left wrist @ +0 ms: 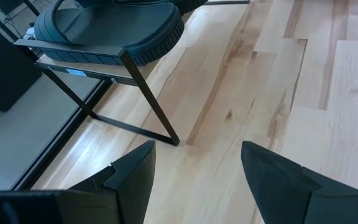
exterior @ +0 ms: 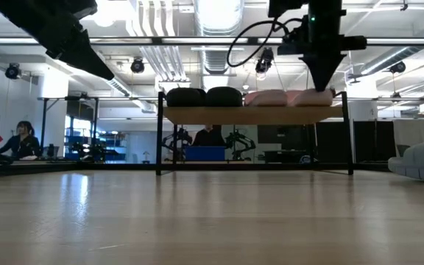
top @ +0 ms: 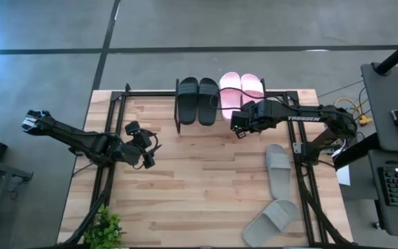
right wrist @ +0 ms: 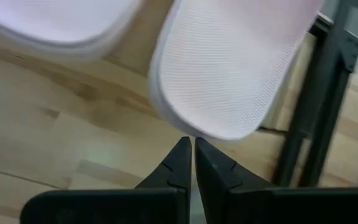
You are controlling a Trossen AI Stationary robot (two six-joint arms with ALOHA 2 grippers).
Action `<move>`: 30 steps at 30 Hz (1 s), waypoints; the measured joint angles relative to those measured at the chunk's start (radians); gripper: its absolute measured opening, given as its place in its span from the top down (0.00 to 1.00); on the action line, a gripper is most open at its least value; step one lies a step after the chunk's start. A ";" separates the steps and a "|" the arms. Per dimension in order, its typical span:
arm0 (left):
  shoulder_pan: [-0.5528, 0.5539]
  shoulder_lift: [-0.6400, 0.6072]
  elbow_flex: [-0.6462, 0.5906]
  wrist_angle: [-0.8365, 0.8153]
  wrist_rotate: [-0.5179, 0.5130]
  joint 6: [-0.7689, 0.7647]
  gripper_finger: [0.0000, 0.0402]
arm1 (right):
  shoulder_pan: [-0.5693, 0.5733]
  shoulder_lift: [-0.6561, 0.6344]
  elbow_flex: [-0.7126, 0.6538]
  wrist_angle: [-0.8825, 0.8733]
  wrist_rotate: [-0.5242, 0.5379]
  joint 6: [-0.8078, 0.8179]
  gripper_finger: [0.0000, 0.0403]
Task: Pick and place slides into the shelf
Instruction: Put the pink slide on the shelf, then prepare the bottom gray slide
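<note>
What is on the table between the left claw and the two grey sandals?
Nothing: in the high view only bare wooden table lies between the left claw and the two flat grey slip-on sandals.

A light butcher-block wooden table (top: 206, 187) is set on a grey concrete floor (top: 185, 28); white ceiling pipes (exterior: 153, 29) and a seated person (exterior: 22, 140) are seen beyond.

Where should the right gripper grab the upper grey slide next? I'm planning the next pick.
Judging from above, grip the wide strap of the upper grey slide, coming straight down with the right gripper: it lies flat, strap up, touching the other grey slide.
</note>
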 joint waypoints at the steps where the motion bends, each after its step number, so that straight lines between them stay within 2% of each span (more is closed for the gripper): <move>1: 0.000 0.000 0.000 0.000 0.000 0.000 0.44 | 0.000 0.000 -0.001 0.018 0.000 -0.007 0.97; 12: 0.000 0.000 0.000 0.001 0.000 0.000 0.44 | 0.017 -0.018 0.023 0.062 0.034 -0.022 0.97; 17: 0.000 0.000 0.000 0.001 0.003 0.000 0.44 | 0.073 -0.061 0.075 0.027 0.079 0.059 0.97; 20: 0.000 0.000 0.000 0.014 0.055 0.000 0.44 | 0.130 -0.085 0.118 0.023 0.078 0.059 0.97; 25: 0.000 0.000 0.000 0.038 0.098 0.000 0.44 | 0.252 -0.085 0.192 0.025 -0.027 0.041 0.97; 30: 0.000 -0.005 0.000 0.043 0.142 0.008 0.44 | 0.395 -0.067 0.238 0.016 -0.116 0.191 0.97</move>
